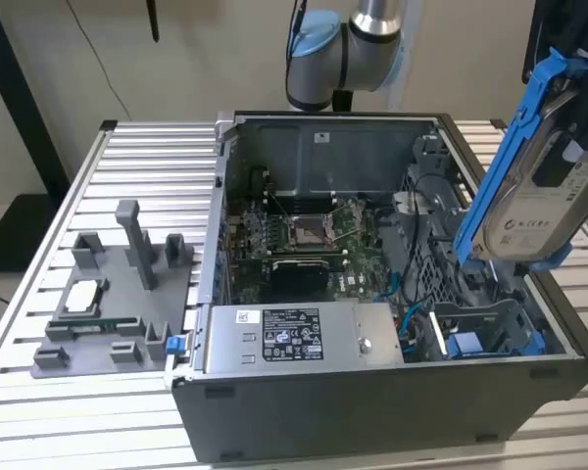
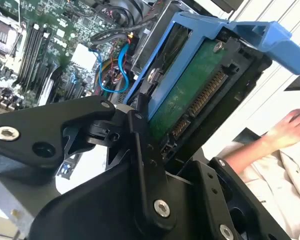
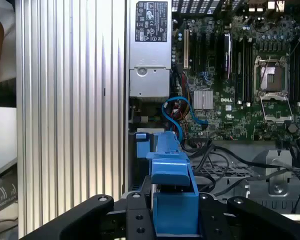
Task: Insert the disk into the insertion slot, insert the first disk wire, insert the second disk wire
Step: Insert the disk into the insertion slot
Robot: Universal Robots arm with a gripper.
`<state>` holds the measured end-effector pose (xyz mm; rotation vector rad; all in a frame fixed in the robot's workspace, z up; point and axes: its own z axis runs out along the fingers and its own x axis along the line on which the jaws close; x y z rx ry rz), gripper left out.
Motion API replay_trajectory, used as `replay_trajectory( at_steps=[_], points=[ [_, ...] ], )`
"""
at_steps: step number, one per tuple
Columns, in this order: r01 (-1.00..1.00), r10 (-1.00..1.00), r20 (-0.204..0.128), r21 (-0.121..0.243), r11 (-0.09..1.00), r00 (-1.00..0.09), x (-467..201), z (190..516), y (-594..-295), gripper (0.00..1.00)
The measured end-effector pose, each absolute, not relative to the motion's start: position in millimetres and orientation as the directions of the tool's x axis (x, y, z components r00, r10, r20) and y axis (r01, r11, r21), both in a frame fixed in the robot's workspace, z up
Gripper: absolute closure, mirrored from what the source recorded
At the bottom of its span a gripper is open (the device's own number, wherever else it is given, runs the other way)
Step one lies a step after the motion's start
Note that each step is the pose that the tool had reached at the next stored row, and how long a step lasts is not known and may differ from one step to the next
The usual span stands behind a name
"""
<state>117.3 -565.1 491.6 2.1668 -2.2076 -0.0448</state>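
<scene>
The disk [image 1: 544, 201], a silver drive with a white label in a bright blue carrier, hangs tilted above the open computer case's side on the exterior view's right. My gripper [image 1: 565, 147] is shut on it. In the second wrist view the disk [image 2: 190, 90] shows its green circuit-board side and connector, with a black finger [image 2: 140, 130] pressed to the carrier's edge. In the first wrist view the blue carrier [image 3: 172, 185] sits between my gripper's two black fingers [image 3: 135, 212]. The insertion slot [image 1: 480, 323], a grey metal cage, lies below the disk inside the case. Blue wires [image 1: 407, 318] curl beside it.
A silver labelled power-supply box [image 1: 294, 338] fills the case's front, with the motherboard [image 1: 304, 240] behind it. A grey fixture block [image 1: 118, 294] stands on the slatted table [image 1: 39, 411] at the exterior view's left. A person's hand [image 2: 290, 127] rests beyond the case.
</scene>
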Motion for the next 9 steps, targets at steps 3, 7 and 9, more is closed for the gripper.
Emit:
replay_trajectory(
  at_steps=[3,7,9],
  points=[
    [-0.998,-1.0,0.015,0.054,0.019,-0.018,117.3,490.1,-566.0,1.0],
    [-0.998,-1.0,0.018,0.054,0.019,-0.018,117.3,486.9,-566.9,1.0],
    [-0.998,-1.0,0.02,0.054,0.019,-0.018,117.3,484.6,-567.1,1.0]
  ],
)
